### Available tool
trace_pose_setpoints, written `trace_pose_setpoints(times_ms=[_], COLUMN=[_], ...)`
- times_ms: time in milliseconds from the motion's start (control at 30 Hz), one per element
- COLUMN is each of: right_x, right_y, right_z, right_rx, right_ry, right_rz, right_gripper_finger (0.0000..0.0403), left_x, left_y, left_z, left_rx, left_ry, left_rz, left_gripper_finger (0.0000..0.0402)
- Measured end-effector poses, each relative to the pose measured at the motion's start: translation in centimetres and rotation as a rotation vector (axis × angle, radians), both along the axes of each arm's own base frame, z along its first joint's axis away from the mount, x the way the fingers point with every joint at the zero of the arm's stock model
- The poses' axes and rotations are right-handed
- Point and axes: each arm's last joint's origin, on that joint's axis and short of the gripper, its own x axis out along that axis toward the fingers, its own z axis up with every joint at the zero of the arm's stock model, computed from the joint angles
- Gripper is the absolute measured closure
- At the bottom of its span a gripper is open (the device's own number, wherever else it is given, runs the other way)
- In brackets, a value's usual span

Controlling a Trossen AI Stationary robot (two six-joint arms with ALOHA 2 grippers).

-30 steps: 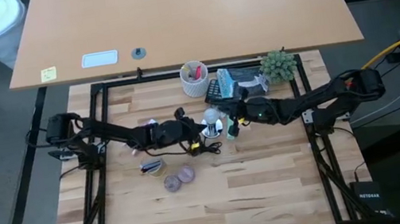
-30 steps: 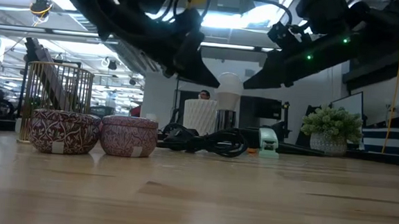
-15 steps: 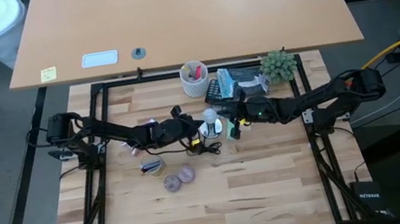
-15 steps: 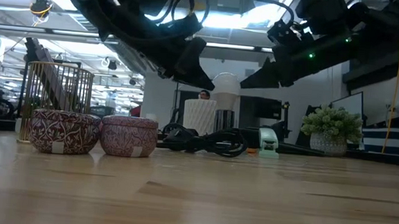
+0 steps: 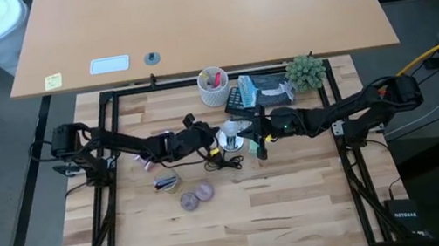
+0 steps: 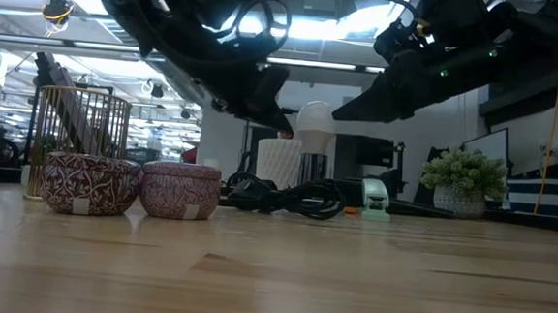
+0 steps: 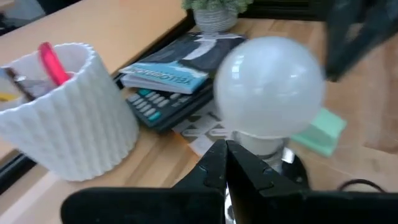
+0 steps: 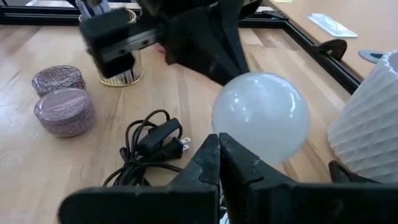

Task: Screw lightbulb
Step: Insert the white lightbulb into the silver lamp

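The pale wooden table [image 5: 243,216] carries both dark arms reaching inward to its middle; the left gripper [image 5: 207,140] and right gripper [image 5: 255,141] flank the small white rounded glass lightbulb [image 5: 230,130], each with fingers pressed together and holding nothing, tips close beside it, probably to turn or steady it. The bulb stands upright, base down, just near of the white ribbed cup of pens [image 5: 214,88]; a coiled black cord [image 8: 148,146] lies nearby; two purple round tins [image 6: 127,186] sit to the near left.

A bare tan desk [image 5: 194,17] stands beyond the slatted worktable [image 5: 243,216].
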Motion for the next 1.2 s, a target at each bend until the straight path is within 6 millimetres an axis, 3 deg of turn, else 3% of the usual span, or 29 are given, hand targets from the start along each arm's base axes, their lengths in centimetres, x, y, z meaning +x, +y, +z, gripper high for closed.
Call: trace_pose_setpoints(times_ms=[167, 333, 600, 733, 867, 1200], right_x=[-0.1, -0.7, -1.7, -1.5, -0.8, 0.6], right_y=[0.0, -0.1, -0.7, -0.8, -0.9, -0.9], right_z=[0.5, 2.2, 4.1, 3.4, 1.9, -0.3], right_rx=[-0.004, -0.027, -0.121, -0.137, -0.139, -0.118], right_ry=[-0.022, -0.09, -0.156, -0.124, -0.063, -0.046], right_rz=[-0.002, -0.043, -0.245, -0.294, -0.291, -0.25], right_gripper_finger=[0.04, 0.04, 0.04, 0.04, 0.04, 0.04], left_x=[-0.1, -0.5, -1.1, -0.7, 0.2, 0.8], left_y=[0.2, 0.0, -1.6, -2.6, -3.3, -3.0], left_z=[0.1, 1.3, 3.8, 3.7, 2.2, 0.6], left_rx=[0.037, 0.051, 0.057, -0.005, -0.051, -0.035], left_ry=[0.016, -0.014, -0.1, -0.159, -0.161, -0.141], left_rz=[0.035, 0.035, -0.016, -0.073, -0.136, -0.12], left_gripper_finger=[0.0401, 0.0401, 0.0401, 0.0401, 0.0401, 0.0401])
